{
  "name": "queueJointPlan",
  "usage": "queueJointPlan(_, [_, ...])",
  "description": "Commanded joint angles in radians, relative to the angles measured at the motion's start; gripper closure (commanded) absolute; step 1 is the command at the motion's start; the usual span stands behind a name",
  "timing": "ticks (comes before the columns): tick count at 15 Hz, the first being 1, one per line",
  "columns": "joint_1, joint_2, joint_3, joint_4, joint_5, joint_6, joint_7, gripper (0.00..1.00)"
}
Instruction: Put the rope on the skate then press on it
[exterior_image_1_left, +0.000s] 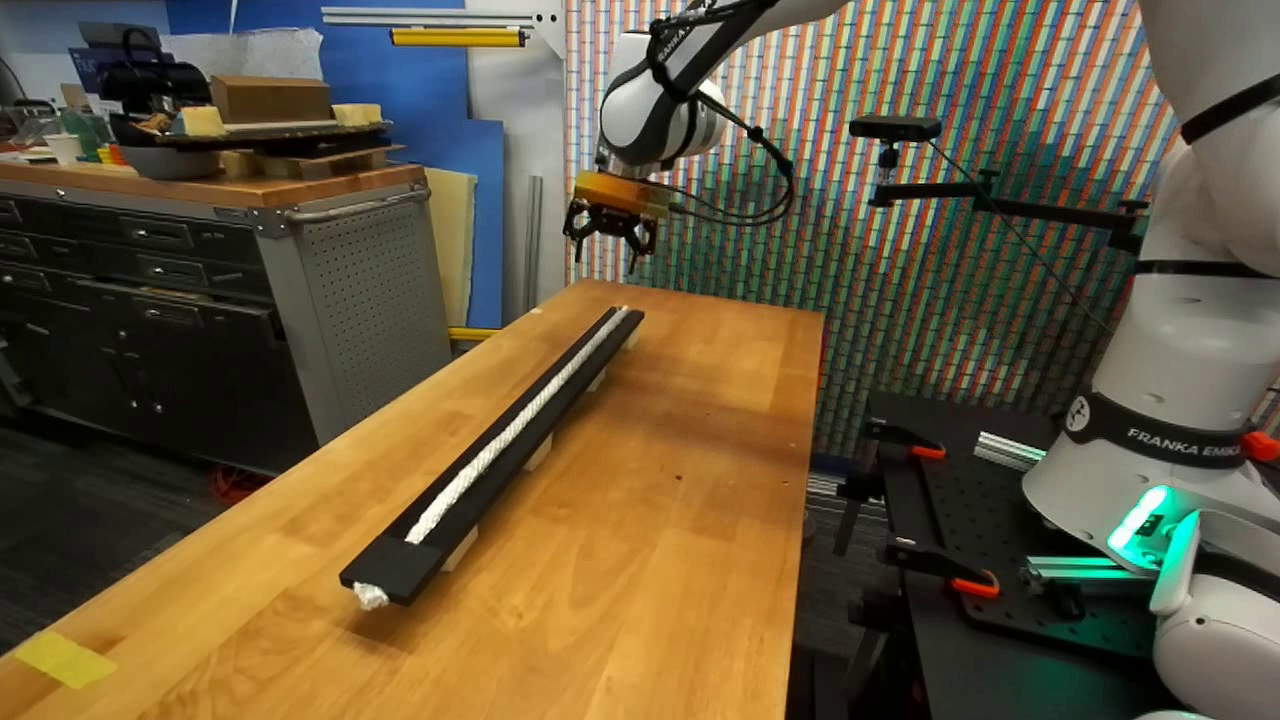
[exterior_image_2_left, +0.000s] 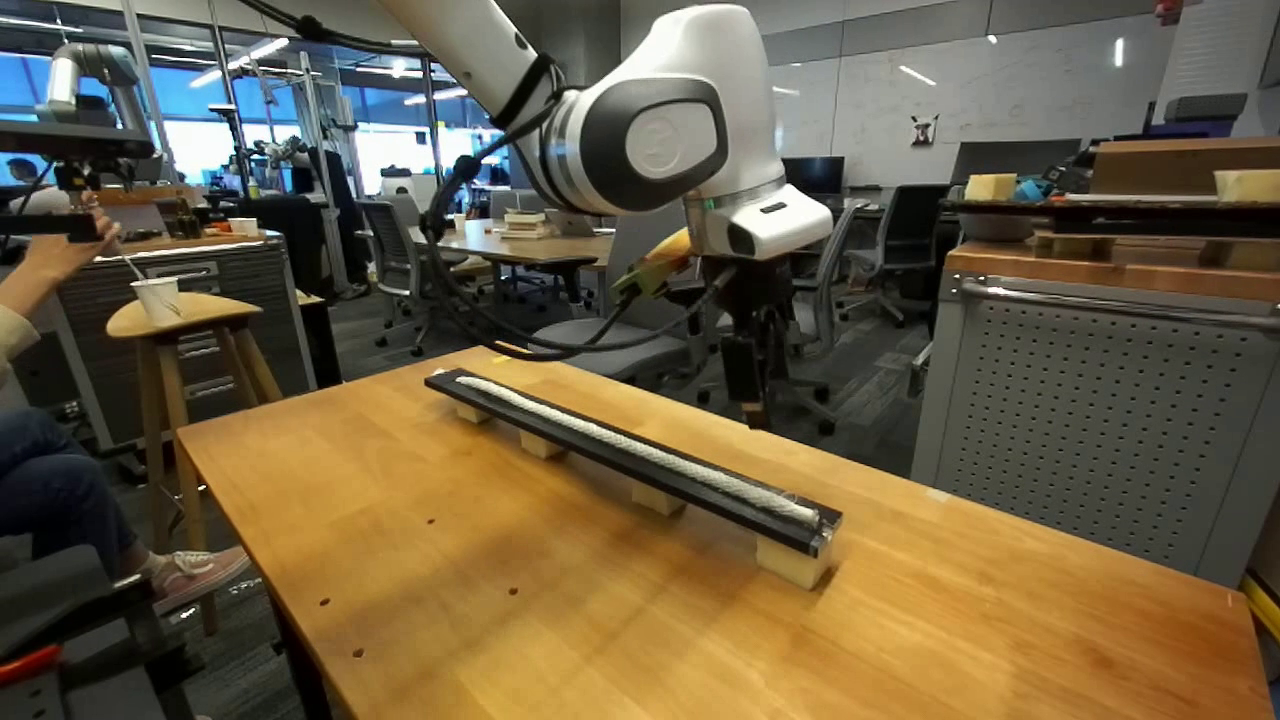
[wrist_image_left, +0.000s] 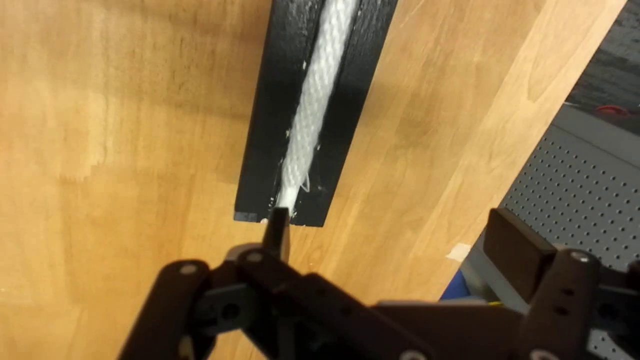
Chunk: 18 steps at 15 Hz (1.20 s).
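Note:
Along the groove of the skate (exterior_image_1_left: 400, 562), a long black rail, lies the cream-white rope (exterior_image_1_left: 480, 467). A frayed white tuft (exterior_image_1_left: 370, 597) shows at the near end of the rail in that exterior view. From the opposite side, rope (exterior_image_2_left: 640, 449) and skate (exterior_image_2_left: 600, 456) again run together. My gripper (exterior_image_1_left: 605, 258) hangs in the air near one end of the skate, also seen as the gripper (exterior_image_2_left: 752, 412). In the wrist view the gripper (wrist_image_left: 387, 215) has its fingers wide apart with nothing between them. One finger overlaps the end of the rope (wrist_image_left: 314, 100) there; the skate (wrist_image_left: 280, 100) lies below.
Pale blocks (exterior_image_2_left: 790, 562) hold the skate above the wooden table (exterior_image_1_left: 680, 600). A grey perforated cabinet (exterior_image_2_left: 1080, 410) stands beyond one table edge. Yellow tape (exterior_image_1_left: 65, 658) is stuck near a corner. A person (exterior_image_2_left: 60, 470) sits by a stool (exterior_image_2_left: 185, 320) past the table.

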Motion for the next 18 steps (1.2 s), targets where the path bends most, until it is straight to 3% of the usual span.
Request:
queueJointPlan(1, [0.073, -0.154, -0.032, -0.171, -0.114, 0.011, -0.031, 0.00])
queueJointPlan(6, [0.122, -0.302, -0.020, -0.343, -0.286, -0.022, -0.057, 0.00])
queueJointPlan(10, [0.115, -0.390, 0.022, -0.431, -0.375, -0.132, -0.160, 0.00])
queueJointPlan(15, [0.096, -0.442, 0.087, -0.470, -0.353, -0.303, -0.374, 0.00])
queueJointPlan(16, [0.094, -0.390, 0.082, -0.436, -0.351, -0.254, -0.293, 0.00])
queueJointPlan(18, [0.094, -0.392, 0.088, -0.439, -0.351, -0.260, -0.298, 0.00])
